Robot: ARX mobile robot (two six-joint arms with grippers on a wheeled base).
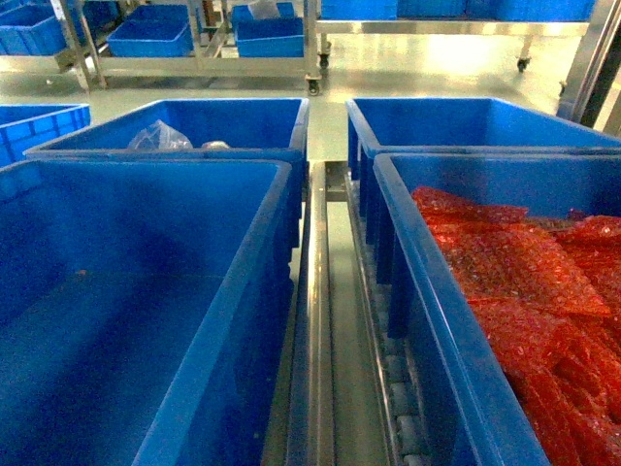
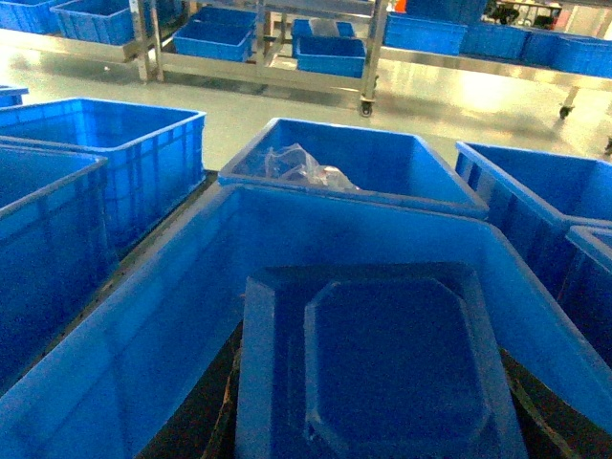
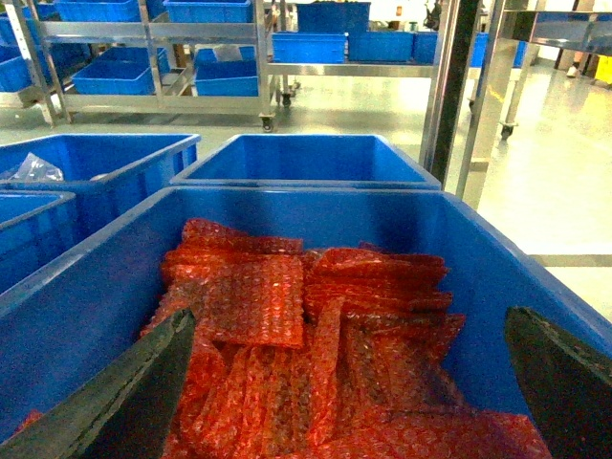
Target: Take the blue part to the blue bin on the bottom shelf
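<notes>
The blue part point(image 2: 382, 373), a dark-blue boxy block with an eight-sided face, fills the lower middle of the left wrist view. My left gripper point(image 2: 373, 426) is shut on it, with a dark finger showing at each side. It hangs over the inside of the blue bin point(image 2: 134, 344), the large empty crate at the front left in the head view point(image 1: 116, 311). My right gripper point(image 3: 349, 402) stands open over the neighbouring crate of red plastic bags point(image 3: 287, 316), holding nothing. The bottom shelf shows only as steel rails and rollers point(image 1: 325, 330) between the crates. Neither gripper appears in the head view.
The crate with red bags point(image 1: 437, 320) stands at the front right. Behind are two more blue crates, the left one point(image 1: 223, 131) holding clear plastic wrap point(image 1: 160, 138), the right one point(image 1: 456, 121) showing nothing inside. Wheeled steel racks point(image 1: 194, 49) with blue bins stand across the floor.
</notes>
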